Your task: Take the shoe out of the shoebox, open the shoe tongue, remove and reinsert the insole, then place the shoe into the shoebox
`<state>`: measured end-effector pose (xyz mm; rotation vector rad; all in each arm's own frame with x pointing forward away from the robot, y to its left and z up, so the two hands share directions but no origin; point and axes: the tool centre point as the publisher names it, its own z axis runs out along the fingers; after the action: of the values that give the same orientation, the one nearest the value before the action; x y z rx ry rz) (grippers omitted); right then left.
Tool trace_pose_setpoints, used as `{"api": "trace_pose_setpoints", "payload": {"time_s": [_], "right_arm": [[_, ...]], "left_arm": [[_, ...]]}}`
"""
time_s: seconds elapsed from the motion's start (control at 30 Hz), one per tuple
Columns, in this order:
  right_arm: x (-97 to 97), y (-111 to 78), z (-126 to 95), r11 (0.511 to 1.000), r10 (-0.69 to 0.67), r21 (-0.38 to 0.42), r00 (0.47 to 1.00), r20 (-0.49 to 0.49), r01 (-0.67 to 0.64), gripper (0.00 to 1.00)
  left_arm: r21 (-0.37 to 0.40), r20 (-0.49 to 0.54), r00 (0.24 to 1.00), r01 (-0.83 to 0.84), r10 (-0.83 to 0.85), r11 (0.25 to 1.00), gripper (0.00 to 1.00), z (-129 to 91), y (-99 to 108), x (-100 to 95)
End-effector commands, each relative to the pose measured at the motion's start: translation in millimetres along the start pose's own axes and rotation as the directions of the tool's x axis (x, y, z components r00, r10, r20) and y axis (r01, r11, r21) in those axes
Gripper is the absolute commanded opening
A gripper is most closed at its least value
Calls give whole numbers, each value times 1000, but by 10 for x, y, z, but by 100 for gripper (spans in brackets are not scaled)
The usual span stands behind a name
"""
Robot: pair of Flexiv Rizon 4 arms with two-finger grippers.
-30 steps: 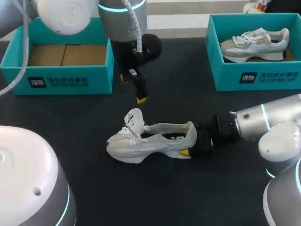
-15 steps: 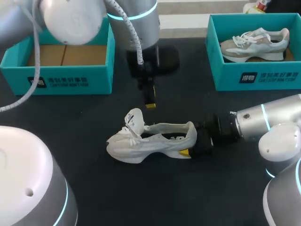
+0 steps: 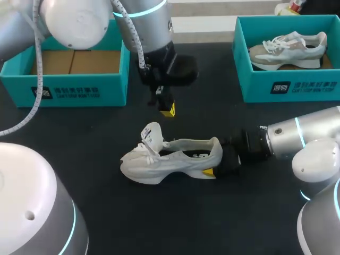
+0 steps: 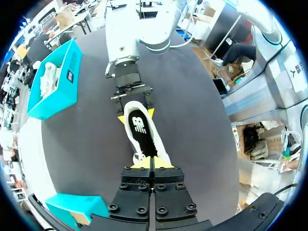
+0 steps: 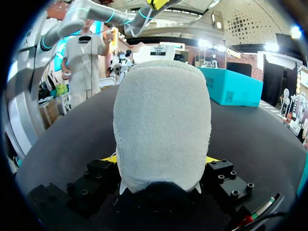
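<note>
The shoe (image 3: 170,159) stands mid-table (image 3: 159,223), already out of the empty shoebox (image 3: 79,91) at the far left edge. Its tongue (image 3: 152,135) is lifted and its heel is pinched in the right gripper (image 3: 215,160), while the left gripper (image 3: 168,110) hangs above with fingers pressed together, holding nothing. By my reckoning the black insole (image 4: 141,130), marked with a white logo, has yet to come out and go back before reboxing; the box front carries print.

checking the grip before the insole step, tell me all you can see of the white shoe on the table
The white shoe stands upright on its sole on the dark table, toe away from the right arm. Its tongue is pulled up, with a black insole inside. The right claw clamps its heel from both sides.
</note>
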<state>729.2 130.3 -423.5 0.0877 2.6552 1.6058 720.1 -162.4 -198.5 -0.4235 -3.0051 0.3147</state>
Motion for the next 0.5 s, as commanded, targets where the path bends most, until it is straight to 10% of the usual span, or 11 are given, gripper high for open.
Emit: {"api": "trace_pose_setpoints", "payload": {"time_s": [0.03, 0.5], "right_arm": [[-24, -96, 44, 1000, 0, 5, 1000, 3, 0, 0], [-24, -96, 44, 1000, 0, 5, 1000, 3, 0, 0]], "left_arm": [[3, 3, 1000, -2, 2, 1000, 0, 10, 13, 14], [106, -8, 988, 153, -153, 983, 0, 541, -147, -74]]}}
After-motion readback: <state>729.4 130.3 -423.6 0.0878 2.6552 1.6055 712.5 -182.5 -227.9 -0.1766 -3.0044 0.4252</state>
